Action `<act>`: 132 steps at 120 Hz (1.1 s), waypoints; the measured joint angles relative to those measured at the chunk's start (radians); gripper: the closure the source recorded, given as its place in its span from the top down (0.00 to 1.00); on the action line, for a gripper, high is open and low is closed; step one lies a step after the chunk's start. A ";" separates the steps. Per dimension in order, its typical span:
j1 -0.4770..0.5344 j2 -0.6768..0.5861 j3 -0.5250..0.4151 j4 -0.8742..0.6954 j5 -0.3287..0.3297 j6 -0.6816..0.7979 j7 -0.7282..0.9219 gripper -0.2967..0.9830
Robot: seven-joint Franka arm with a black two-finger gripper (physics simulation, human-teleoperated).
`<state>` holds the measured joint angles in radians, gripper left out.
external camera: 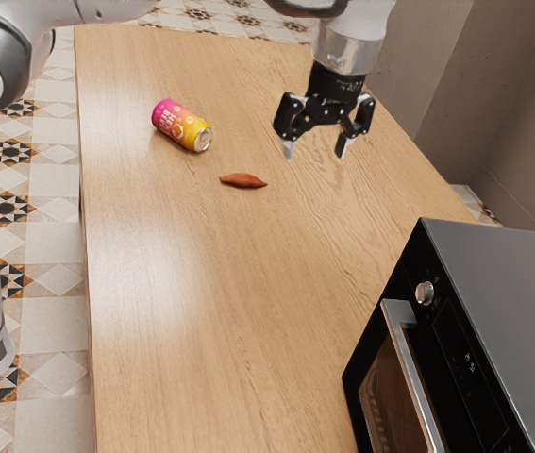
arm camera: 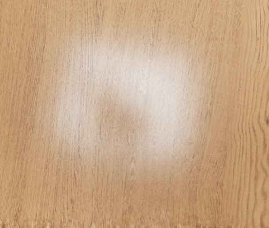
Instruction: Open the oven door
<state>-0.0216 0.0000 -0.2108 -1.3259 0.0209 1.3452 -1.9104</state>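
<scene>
Gripper (external camera: 316, 148): fingers parted wide, nothing between them, above the far part of the worktop (external camera: 182, 311), well apart from the handle (external camera: 415, 377). Oven door (external camera: 388, 406) appears shut, on the oven (external camera: 512, 274) at the exterior view's near right. Progress: opening not begun; approach, handle contact and pull remain. Door front faces the exterior view's left; its long axis and the handle run far to near, slanting slightly right.
</scene>
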 joint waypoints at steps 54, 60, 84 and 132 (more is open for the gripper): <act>-0.111 -0.163 -0.008 -0.159 -0.033 0.110 -0.332 0.77; -0.125 -0.293 -0.028 -0.340 -0.033 0.192 -0.338 0.77; -0.154 -0.444 -0.151 -0.573 -0.040 0.470 -0.275 0.77; -0.246 -0.305 -0.234 -0.537 -0.036 0.738 -0.153 0.77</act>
<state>-0.2679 -0.3051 -0.4447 -1.8625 -0.0153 2.0830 -2.0629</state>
